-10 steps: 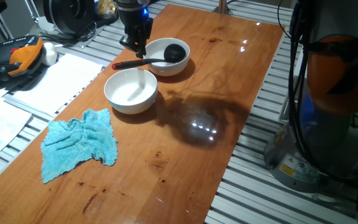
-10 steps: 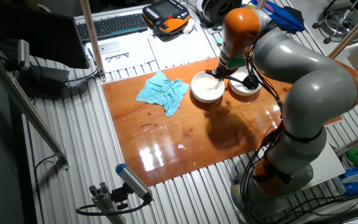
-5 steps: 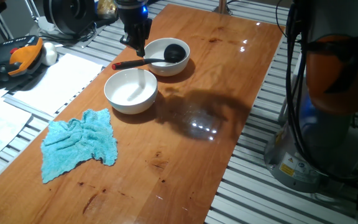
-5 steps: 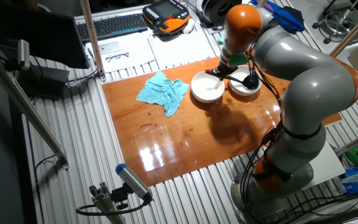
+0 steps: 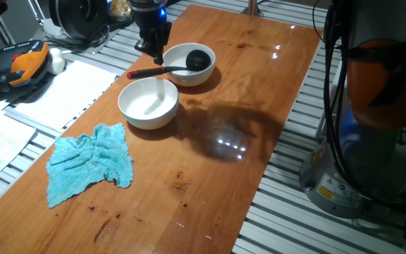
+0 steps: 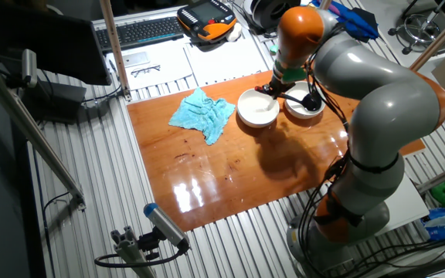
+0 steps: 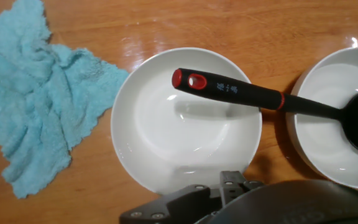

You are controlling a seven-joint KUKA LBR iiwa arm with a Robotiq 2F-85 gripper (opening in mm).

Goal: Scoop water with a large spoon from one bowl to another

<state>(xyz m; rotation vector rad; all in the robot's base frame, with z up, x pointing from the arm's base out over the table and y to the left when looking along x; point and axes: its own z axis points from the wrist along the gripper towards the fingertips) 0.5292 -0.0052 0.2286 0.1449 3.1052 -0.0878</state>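
Observation:
The large spoon, a black ladle, lies with its cup in the far white bowl. Its red-tipped handle reaches out over the near white bowl. In the hand view the handle crosses the near bowl and the cup sits in the far bowl. The water shows only as a faint sheen in the near bowl. My gripper hangs well above the handle, between the bowls. No fingers show around the handle in the hand view, and I cannot tell whether the jaws are open.
A crumpled blue towel lies on the wooden table in front of the near bowl; it also shows in the hand view. Papers, a pendant and cables lie beyond the table's left edge. The arm's base stands at the right.
Almost nothing differs. The gripper has stayed above the handle; the ladle and both bowls have not moved.

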